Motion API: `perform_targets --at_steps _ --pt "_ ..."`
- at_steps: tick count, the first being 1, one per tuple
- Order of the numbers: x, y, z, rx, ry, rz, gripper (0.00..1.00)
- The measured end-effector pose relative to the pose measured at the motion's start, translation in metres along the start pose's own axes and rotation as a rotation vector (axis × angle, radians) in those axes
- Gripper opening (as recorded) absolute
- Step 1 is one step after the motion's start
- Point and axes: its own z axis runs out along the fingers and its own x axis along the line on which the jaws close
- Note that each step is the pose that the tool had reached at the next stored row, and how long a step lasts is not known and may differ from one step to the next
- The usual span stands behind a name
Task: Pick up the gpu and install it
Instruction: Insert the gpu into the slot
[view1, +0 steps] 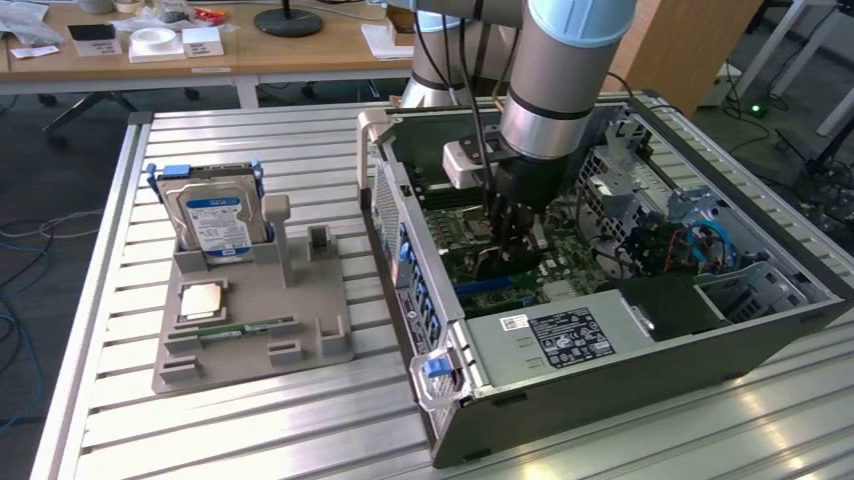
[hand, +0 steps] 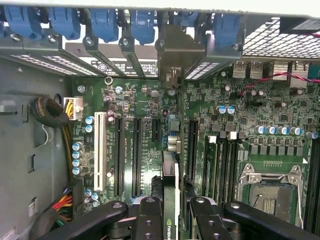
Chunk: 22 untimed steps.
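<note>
The end effector (view1: 514, 228) is seen in the exterior view lowered straight down into the open computer case (view1: 747, 345), which lies on its side on the slatted surface (view1: 267, 420) so that the board inside can be reached from above. Towards the exterior view's left, a grey fixture (view1: 287, 320) is set well apart from the case, with the hard drive (view1: 214, 222) propped upright in it, presumably so that each part can be taken cleanly. In the wrist view the end effector (hand: 172, 217) is closed narrowly on the gpu (hand: 170, 175), which is gripped by its two flat faces and held on edge, so that its lower edge is presented to the motherboard (hand: 240, 115). The card is lined up parallel with the long expansion slots (hand: 120, 155) and lies between them and the processor socket (hand: 267, 192); whether it is already seated cannot be told
</note>
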Motion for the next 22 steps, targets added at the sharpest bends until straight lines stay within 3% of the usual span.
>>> perform_targets --at_steps 22 --pt "0.0 0.0005 0.0072 0.0 -0.0003 0.001 0.26"
